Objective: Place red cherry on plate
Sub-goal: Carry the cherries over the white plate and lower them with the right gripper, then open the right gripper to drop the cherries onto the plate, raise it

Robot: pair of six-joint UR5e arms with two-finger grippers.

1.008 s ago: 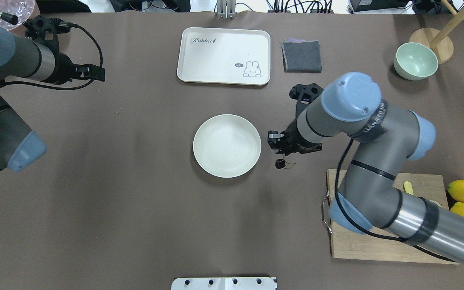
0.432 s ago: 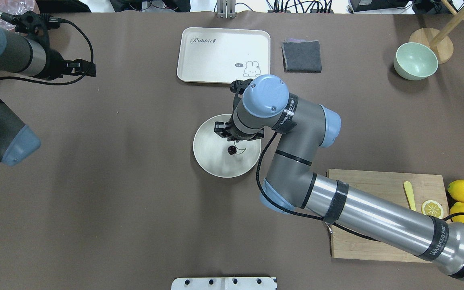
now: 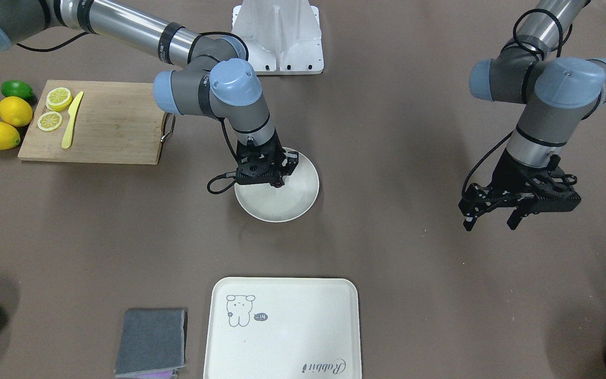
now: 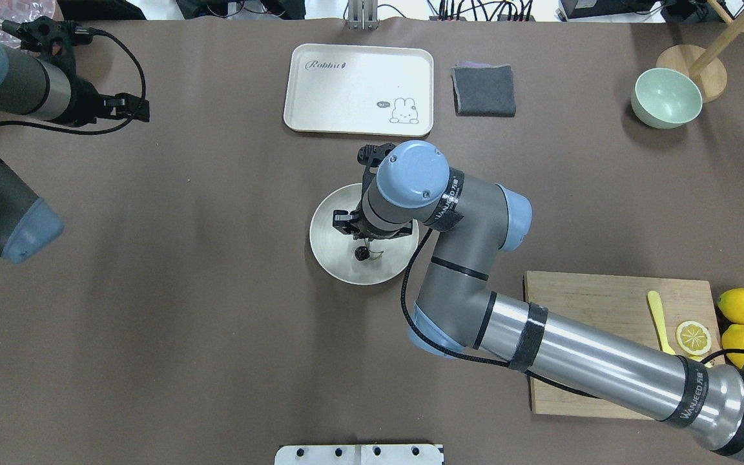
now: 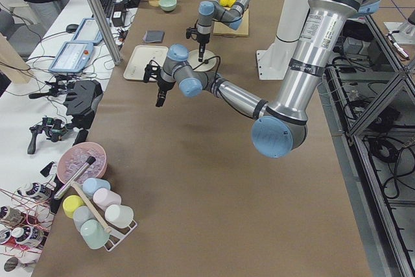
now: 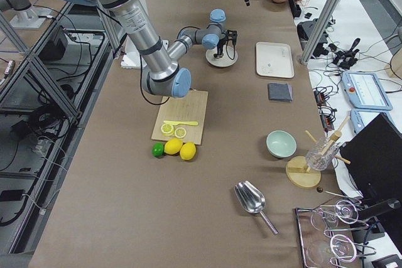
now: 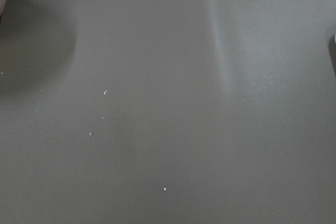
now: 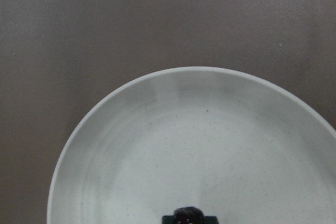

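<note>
A: What does the right gripper (image 4: pixel 364 241) have?

B: Its fingers are closed on the cherry itself, at the tips. In the wrist view the dark fruit sits right at the fingertips, at the bottom edge.

A: Where is that over the table?

B: Over the plate (image 4: pixel 320 253), inside the rim. In the overhead view it is a little toward 6 o'clock from the plate's centre. Whether the fruit touches the plate's floor cannot be told.

A: So how far along is the task?

B: By the look of it, the pick and the carry are done. Only the release seems left: lower a touch if needed, open the fingers, and take the arm clear so the cherry lies on the plate alone.

A: And the left gripper (image 3: pixel 490 217)?

B: It hangs with fingers spread wide, holding nothing. It is well apart from the plate, at about 10 o'clock overhead. The tray (image 4: pixel 359 84), at 12 o'clock, has nothing on it.
</note>
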